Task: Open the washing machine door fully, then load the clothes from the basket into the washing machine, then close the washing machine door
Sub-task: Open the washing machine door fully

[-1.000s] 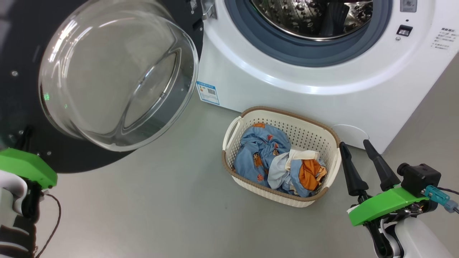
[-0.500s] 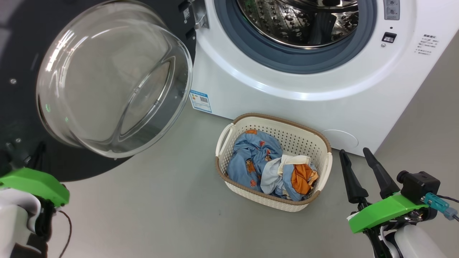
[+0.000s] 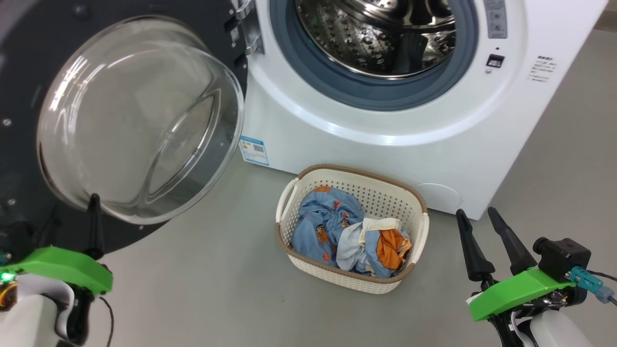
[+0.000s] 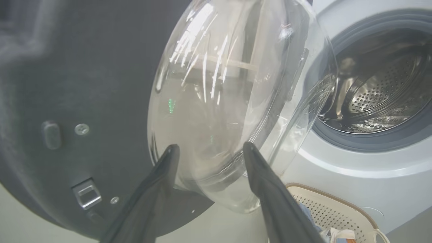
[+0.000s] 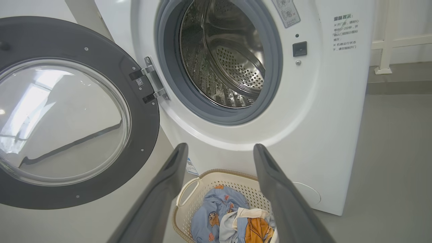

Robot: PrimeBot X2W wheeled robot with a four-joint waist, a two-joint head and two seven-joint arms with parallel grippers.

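Has the clothes (image 3: 337,231) heaped in the basket (image 3: 356,169), on the floor (image 3: 217,289) just before the washing machine (image 3: 385,144), below its open drum (image 3: 376,33). Puts them just left of the right hand (image 3: 475,212) and a little farther off, well apart from the left hand (image 4: 209,148) by the wide-open door (image 3: 29,72) at far left. Shows both hands spread wide, holding nothing. Runs the basket's long side left to right. Probably calls for the right hand, reaching left and down; cannot tell how deep the heap sits
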